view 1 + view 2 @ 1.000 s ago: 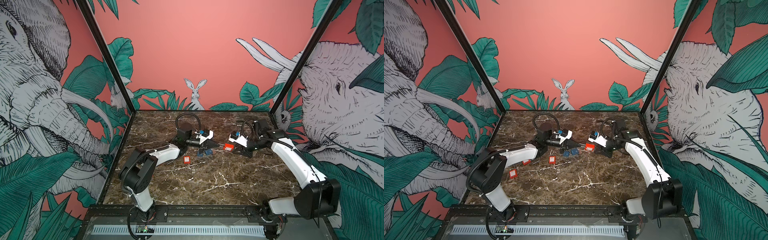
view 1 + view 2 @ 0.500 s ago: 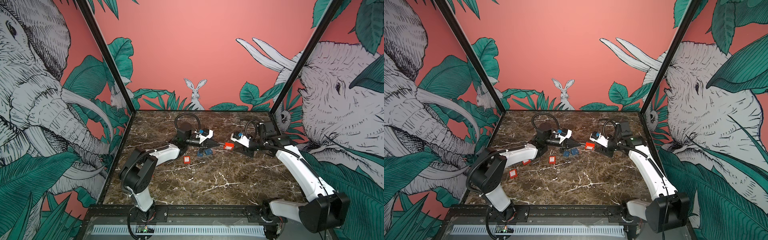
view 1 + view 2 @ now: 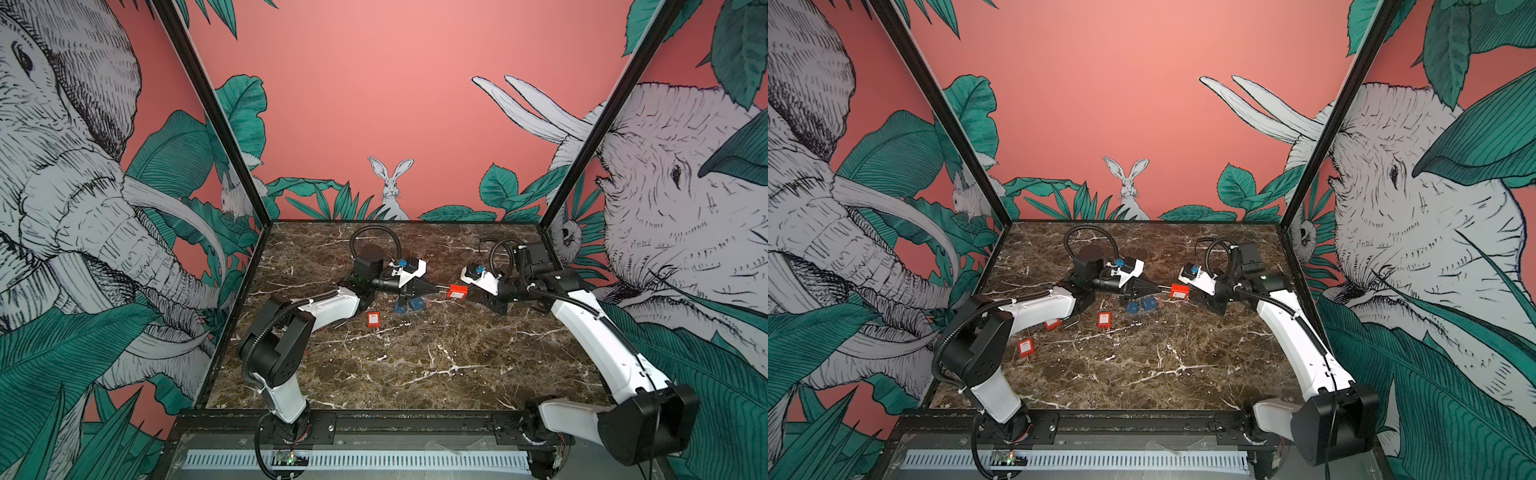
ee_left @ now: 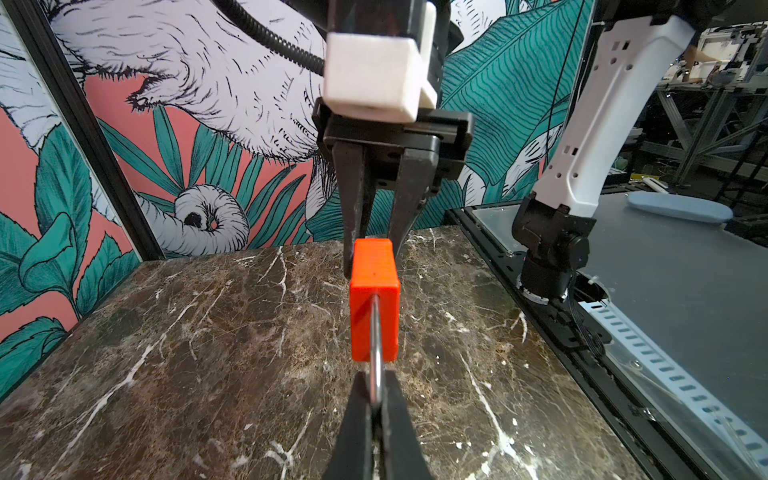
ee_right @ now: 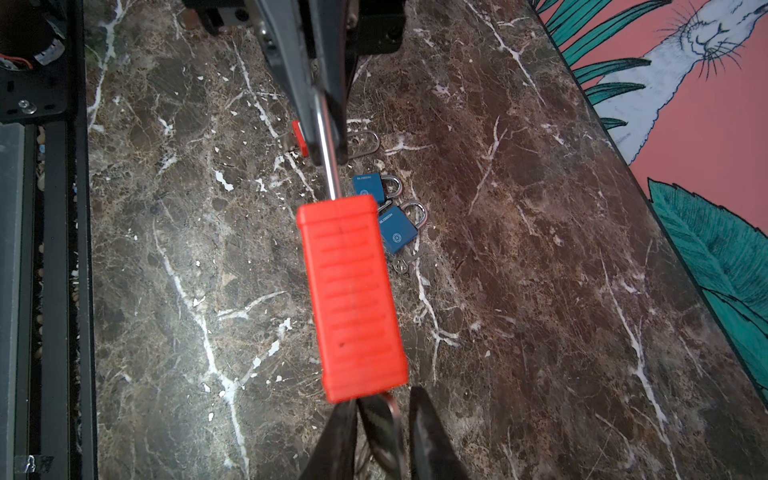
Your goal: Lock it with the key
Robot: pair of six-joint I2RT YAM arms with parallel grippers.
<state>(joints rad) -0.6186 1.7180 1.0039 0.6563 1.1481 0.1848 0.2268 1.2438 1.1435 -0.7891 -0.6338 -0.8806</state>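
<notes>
A red padlock (image 3: 457, 291) (image 3: 1179, 291) hangs above the marble table, between the two grippers. My left gripper (image 4: 376, 399) (image 3: 436, 288) is shut on its silver shackle (image 4: 376, 357). At the opposite end of the padlock (image 5: 353, 299), my right gripper (image 5: 384, 401) (image 3: 469, 293) has a dark-headed key (image 5: 382, 419) between its fingers. The key's blade is hidden at the lock's end face. In the left wrist view the right gripper's fingers (image 4: 353, 216) straddle the far end of the padlock (image 4: 374, 307).
Two blue padlocks (image 5: 368, 185) (image 5: 397, 230) and a loose key (image 5: 401, 264) lie on the table below the held lock. More red padlocks (image 3: 1104, 320) (image 3: 1051, 324) (image 3: 1025, 347) lie nearer the left arm. The pink back wall stands close behind.
The right arm's wrist and elbow have shifted while its gripper stayed at the padlock's end. The left arm and the padlock have not moved.
</notes>
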